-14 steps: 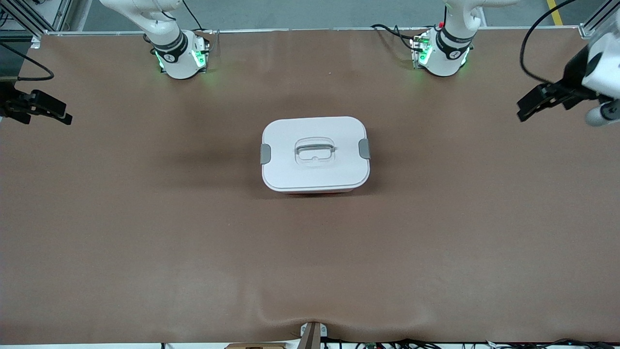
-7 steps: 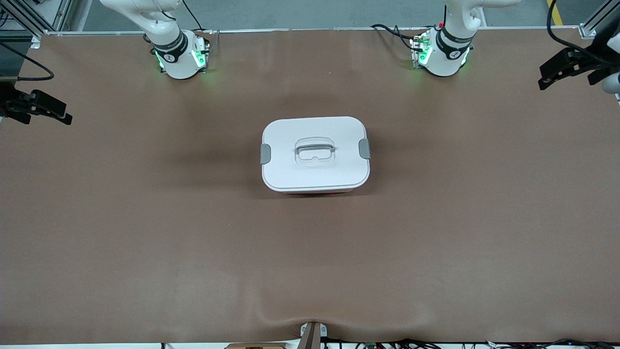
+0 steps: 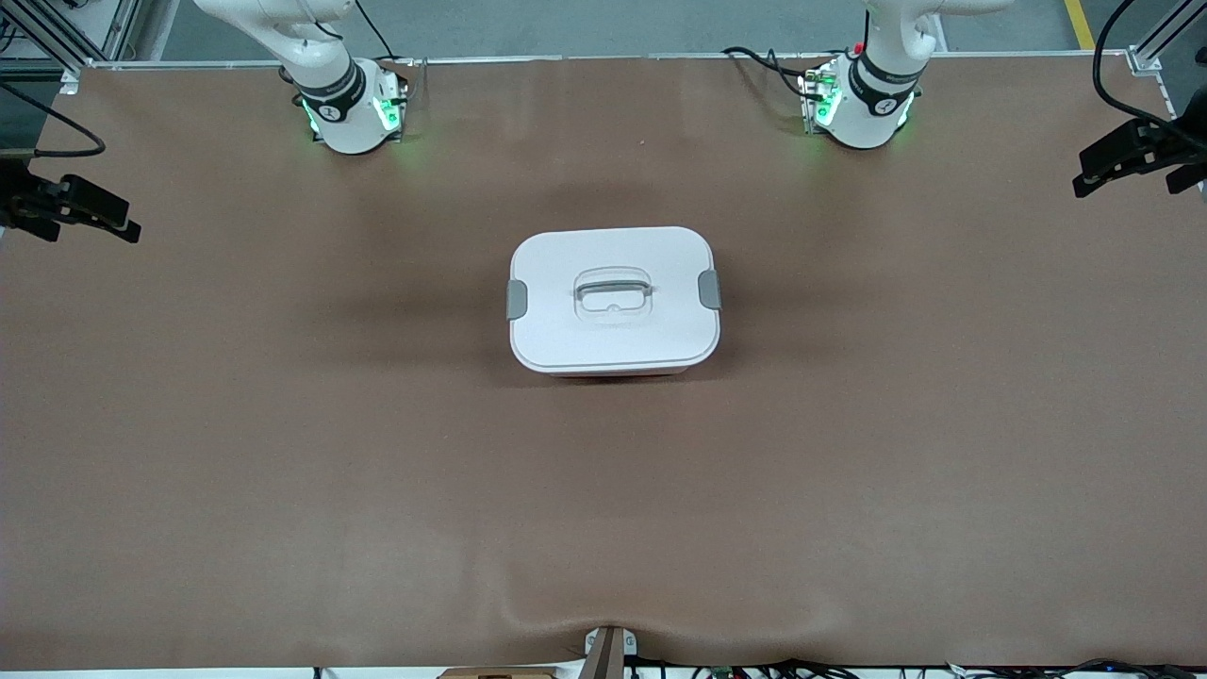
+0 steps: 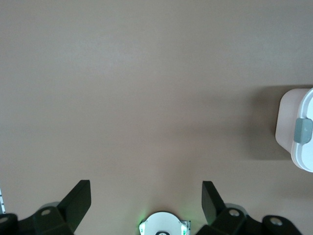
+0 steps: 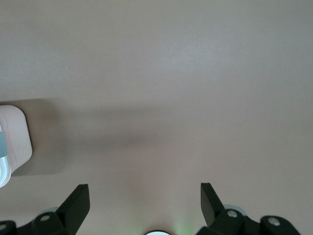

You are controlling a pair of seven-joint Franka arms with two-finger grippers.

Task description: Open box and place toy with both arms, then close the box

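Observation:
The box (image 3: 614,298) stands at the middle of the table with its white lid on, handle (image 3: 613,293) recessed, and a grey clip (image 3: 517,299) at each end. A corner of it shows in the left wrist view (image 4: 297,129) and the right wrist view (image 5: 13,140). The toy is out of view. My left gripper (image 3: 1094,172) is open and empty, up over the left arm's end of the table, well away from the box; its jaws stand wide apart (image 4: 146,197). My right gripper (image 3: 111,219) waits open and empty over the right arm's end (image 5: 145,197).
The brown table cover (image 3: 283,424) lies flat all round the box. The arm bases (image 3: 354,108) (image 3: 863,104), lit green, stand along the table's edge farthest from the front camera. A small bracket (image 3: 608,651) sits at the edge nearest the front camera.
My left gripper has drawn away from the box toward its end of the table, staying open. The right arm and the box have not moved.

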